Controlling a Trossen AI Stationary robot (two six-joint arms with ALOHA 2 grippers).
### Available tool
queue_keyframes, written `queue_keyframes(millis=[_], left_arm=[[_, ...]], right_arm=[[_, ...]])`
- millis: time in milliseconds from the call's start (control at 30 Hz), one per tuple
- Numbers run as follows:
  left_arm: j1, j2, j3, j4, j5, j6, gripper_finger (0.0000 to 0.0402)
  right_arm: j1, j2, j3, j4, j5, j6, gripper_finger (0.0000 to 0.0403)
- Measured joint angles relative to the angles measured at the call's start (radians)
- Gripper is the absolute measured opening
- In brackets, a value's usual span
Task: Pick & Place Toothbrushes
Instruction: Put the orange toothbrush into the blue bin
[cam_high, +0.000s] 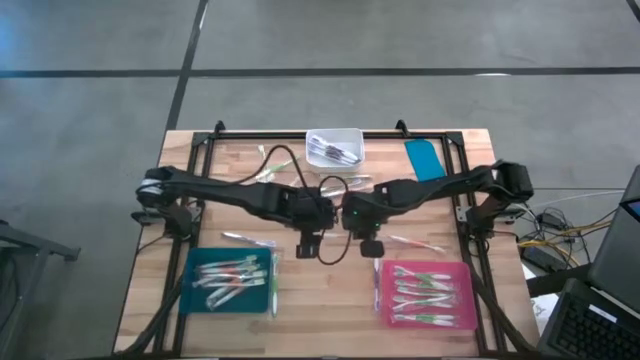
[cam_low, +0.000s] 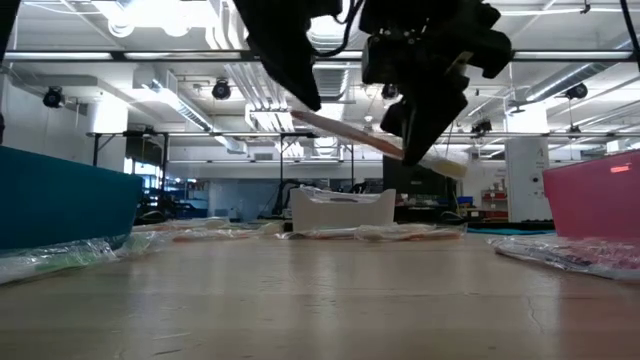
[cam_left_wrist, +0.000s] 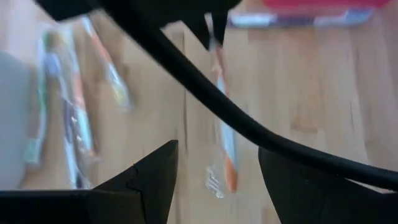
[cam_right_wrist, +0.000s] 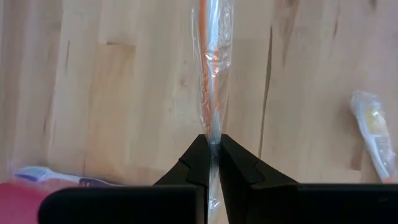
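My right gripper is shut on a clear-wrapped toothbrush with an orange handle, which hangs slanted above the table in the low view. My left gripper is open beside it over the table's middle. Its fingers stand on either side of that toothbrush's free end, and I see no touch. Both grippers hover between the teal tray and the pink tray; each tray holds several toothbrushes. My right gripper pinches the wrapped toothbrush between its two fingertips, partway along its length; a short end sticks out past the fingers. The fingers slant down from above. The toothbrush is lifted clear of the table and tilted, its long end higher.
A white bin with toothbrushes stands at the far middle, with a flat teal piece to its right. Loose wrapped toothbrushes lie on the wood. A cable crosses the left wrist view.
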Motion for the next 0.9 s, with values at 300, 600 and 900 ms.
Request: queue_keyframes(millis=[300,600,900], left_arm=[[0.000,0.033,-0.001,-0.060,0.017,-0.056,0.0229],[0.000,0.065,-0.001,-0.046,0.012,-0.070,0.0221],[0.000,0.078,-0.001,-0.048,-0.013,-0.067,0.0157]], right_arm=[[0.003,0.034,0.049,-0.049,0.073,-0.018,0.0013],[0.003,0.034,0.070,-0.042,0.074,-0.017,0.0013],[0.003,0.034,0.068,-0.040,0.073,-0.018,0.0013]])
